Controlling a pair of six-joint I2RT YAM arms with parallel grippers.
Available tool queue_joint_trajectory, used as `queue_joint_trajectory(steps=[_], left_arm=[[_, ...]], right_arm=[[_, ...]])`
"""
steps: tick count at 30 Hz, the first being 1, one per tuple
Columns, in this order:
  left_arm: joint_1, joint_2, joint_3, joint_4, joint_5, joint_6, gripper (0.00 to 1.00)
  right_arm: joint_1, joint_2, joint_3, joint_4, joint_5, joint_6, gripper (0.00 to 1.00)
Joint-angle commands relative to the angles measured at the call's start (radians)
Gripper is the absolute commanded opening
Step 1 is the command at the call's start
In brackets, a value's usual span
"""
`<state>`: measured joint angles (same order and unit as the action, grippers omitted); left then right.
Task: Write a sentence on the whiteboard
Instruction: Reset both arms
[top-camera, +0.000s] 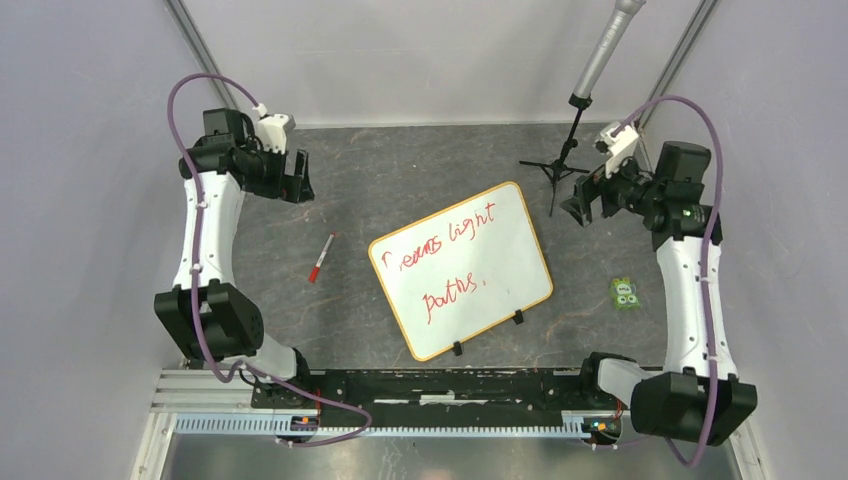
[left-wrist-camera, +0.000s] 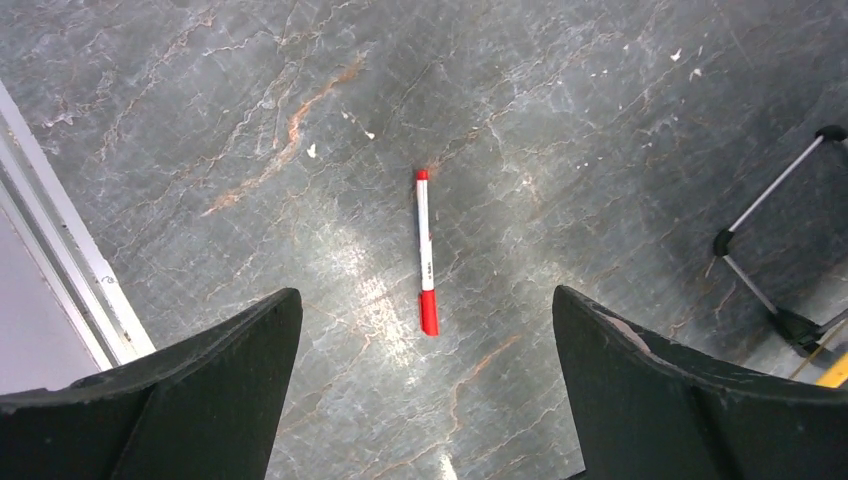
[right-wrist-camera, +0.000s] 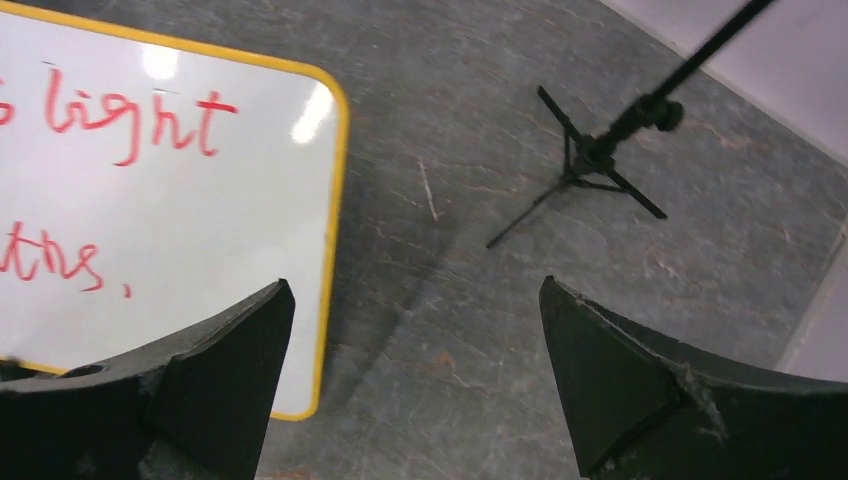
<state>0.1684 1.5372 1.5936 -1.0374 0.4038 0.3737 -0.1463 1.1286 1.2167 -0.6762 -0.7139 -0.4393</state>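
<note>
The whiteboard (top-camera: 460, 270) lies tilted in the middle of the table, with an orange-yellow rim and two black clips on its near edge. Red handwriting (top-camera: 450, 240) in two slanted lines reads roughly "dreams light paths." Its corner shows in the right wrist view (right-wrist-camera: 200, 200). A red-and-white marker (top-camera: 321, 257) lies capped on the table left of the board, also in the left wrist view (left-wrist-camera: 426, 250). My left gripper (top-camera: 297, 180) is open and empty, raised at the back left. My right gripper (top-camera: 585, 205) is open and empty, raised at the back right.
A microphone on a small black tripod (top-camera: 563, 165) stands at the back right, near my right gripper, and shows in the right wrist view (right-wrist-camera: 600, 160). A small green object (top-camera: 626, 293) lies right of the board. Grey walls enclose the table.
</note>
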Motion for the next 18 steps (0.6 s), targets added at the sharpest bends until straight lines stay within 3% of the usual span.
queue_joint_trajectory(steps=[1,10,18], left_arm=[[0.005,-0.066,0.012,0.053,0.051,-0.121,1.00],[0.004,-0.140,-0.155,0.110,0.000,-0.185,1.00],[0.005,-0.192,-0.284,0.151,-0.019,-0.159,1.00]], right_arm=[[-0.099,0.038,0.024,-0.034,-0.033,-0.072,0.98],[-0.239,0.074,-0.132,-0.017,-0.006,-0.152,0.98],[-0.260,0.040,-0.245,0.016,0.027,-0.172,0.98]])
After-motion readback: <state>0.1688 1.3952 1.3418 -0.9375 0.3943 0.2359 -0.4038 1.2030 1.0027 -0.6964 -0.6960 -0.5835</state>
